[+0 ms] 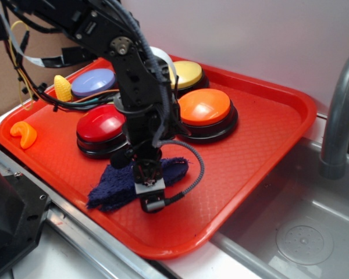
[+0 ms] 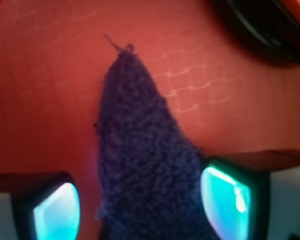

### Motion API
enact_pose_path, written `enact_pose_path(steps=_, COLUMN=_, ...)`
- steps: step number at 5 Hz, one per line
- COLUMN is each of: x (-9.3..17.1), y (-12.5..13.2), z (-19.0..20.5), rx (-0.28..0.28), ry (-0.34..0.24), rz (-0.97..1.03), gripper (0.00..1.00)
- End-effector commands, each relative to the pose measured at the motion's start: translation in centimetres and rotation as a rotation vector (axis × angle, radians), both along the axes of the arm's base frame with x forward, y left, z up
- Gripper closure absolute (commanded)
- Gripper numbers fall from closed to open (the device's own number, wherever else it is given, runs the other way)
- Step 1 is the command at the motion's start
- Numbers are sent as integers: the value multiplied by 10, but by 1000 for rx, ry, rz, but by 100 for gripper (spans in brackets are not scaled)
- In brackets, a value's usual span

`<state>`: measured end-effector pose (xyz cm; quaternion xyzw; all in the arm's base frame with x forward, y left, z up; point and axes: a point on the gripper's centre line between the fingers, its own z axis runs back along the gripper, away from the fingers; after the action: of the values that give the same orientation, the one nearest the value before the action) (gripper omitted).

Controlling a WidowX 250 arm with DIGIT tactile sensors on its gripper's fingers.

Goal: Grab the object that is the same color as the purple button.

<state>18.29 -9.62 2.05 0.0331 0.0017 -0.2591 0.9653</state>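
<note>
The dark navy-purple fuzzy rag [image 1: 113, 187] lies crumpled on the red tray [image 1: 250, 145], in front of the red button. My gripper [image 1: 146, 174] is lowered onto the rag's middle. In the wrist view the rag [image 2: 140, 150] runs between my two glowing fingertips. My gripper [image 2: 140, 205] is open: the right fingertip touches the cloth and a strip of tray shows between the left fingertip and the rag. The pale lavender-purple button [image 1: 93, 81] sits at the tray's far left, behind my arm.
A red button [image 1: 102, 125], an orange button [image 1: 205, 107] and a yellow button [image 1: 187, 72] stand on the tray behind the rag. An orange curved toy [image 1: 24, 135] and a yellow corn piece [image 1: 62, 87] lie at the left. A sink [image 1: 302, 232] and a faucet [image 1: 337, 116] are to the right.
</note>
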Motion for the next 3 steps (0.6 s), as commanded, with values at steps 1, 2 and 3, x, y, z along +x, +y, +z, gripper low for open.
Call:
enact_pose_path(steps=1, x=6, y=2, z=-3, rx=-8, ry=0, rz=77, gripper=100)
enact_pose_path(steps=2, x=8, y=4, z=-5, rx=5, ry=2, rz=93, gripper=100)
enact_pose_path(steps=3, x=9, y=7, z=-2, rx=16, ry=8, rz=133, gripper=100)
